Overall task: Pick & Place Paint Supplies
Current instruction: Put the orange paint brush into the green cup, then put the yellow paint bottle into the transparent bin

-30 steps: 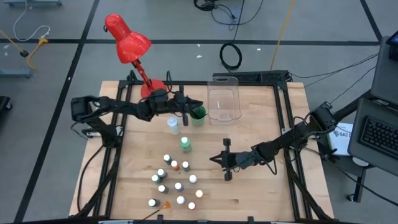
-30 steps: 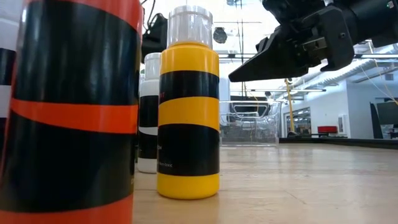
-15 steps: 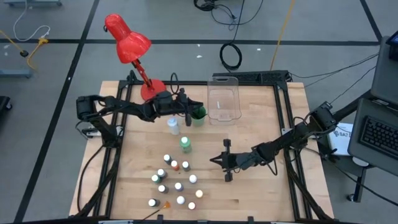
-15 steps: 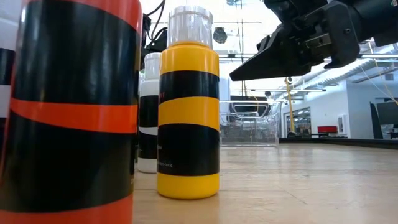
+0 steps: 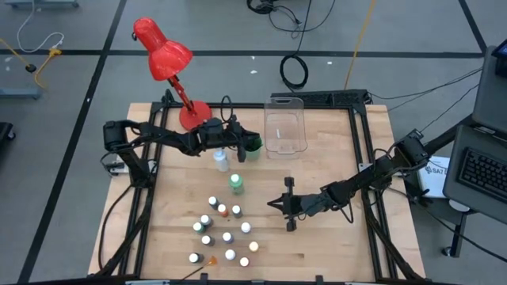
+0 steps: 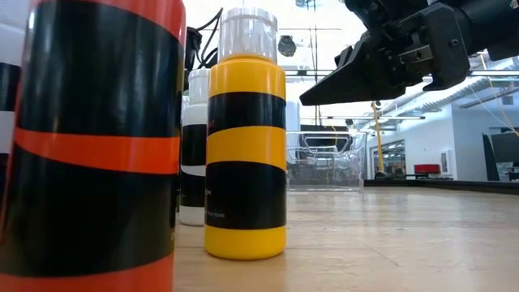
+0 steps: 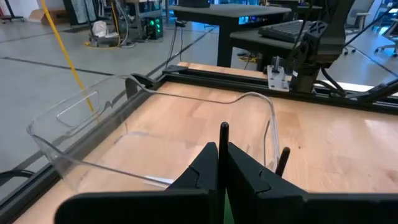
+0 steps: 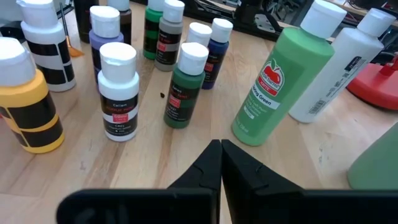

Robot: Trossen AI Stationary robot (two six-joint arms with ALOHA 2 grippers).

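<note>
Workshop floor around a wooden bench

A grey concrete floor [image 5: 71,103] marked with dark lines surrounds the wooden table [image 5: 333,237]. A red desk lamp [image 5: 162,51] stands at its far left corner, coiled black cables [image 5: 295,71] lie beyond, and a keyboard [image 5: 483,170] sits to the right.

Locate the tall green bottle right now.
High view: the tall green bottle stands upright mid-table, just below the tall white bottle and above the cluster of small paint bottles. The right gripper sits to its right, apart.
</note>
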